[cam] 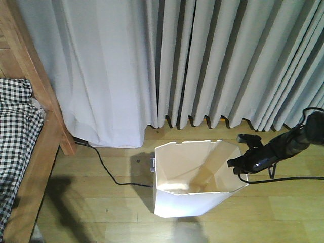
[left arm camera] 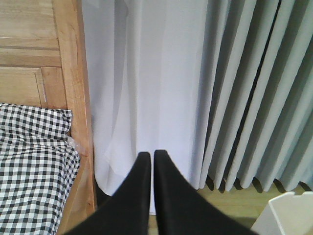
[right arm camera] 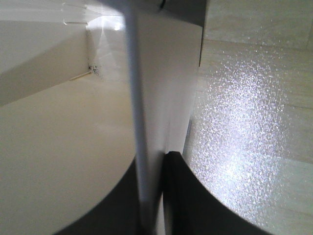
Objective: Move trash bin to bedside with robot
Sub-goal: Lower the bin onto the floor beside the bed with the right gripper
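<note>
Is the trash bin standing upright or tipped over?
Upright: the trash bin sits base-down on the floor, mouth up, with the right gripper clamped on its rim.

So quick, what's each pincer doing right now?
Left pincer: closed, holding nothing.
Right pincer: closed on the trash bin, pinching its rim.

The wooden floor (cam: 101,212) carries the trash bin (cam: 192,202), a black cable (cam: 109,172) and the bed (cam: 35,167).

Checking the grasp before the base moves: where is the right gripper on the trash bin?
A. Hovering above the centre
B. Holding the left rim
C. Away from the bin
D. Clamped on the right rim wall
D: the right gripper pinches the trash bin wall, one of its fingers outside.
</note>
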Tool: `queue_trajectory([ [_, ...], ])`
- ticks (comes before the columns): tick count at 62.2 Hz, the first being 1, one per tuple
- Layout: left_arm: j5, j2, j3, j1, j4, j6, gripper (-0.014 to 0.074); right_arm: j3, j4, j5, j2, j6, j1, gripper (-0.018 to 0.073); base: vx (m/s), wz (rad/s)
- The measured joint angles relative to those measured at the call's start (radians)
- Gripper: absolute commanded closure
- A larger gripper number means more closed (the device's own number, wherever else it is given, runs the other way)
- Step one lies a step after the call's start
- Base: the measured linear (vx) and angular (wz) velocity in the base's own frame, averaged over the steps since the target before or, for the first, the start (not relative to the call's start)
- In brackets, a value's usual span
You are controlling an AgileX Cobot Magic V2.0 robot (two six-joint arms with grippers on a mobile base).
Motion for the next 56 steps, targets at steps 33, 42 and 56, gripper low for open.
queue_trajectory([
  [33,0.0,0.0,0.0,0.0,0.0,0.0,0.0602,-0.175,-0.117,0.016,0.136,0.203,0.061,0.052,0.0,0.0],
  [42,0.0,0.0,0.0,0.0,0.0,0.0,0.0602,-0.181,-0.098,0.002,0.149,0.22,0.061,0.05,0.0,0.0],
  [56,0.0,0.0,0.0,0.0,0.0,0.0,0.0602,-0.182,-0.095,-0.02,0.162,0.218,0.061,0.0462,0.0,0.0],
])
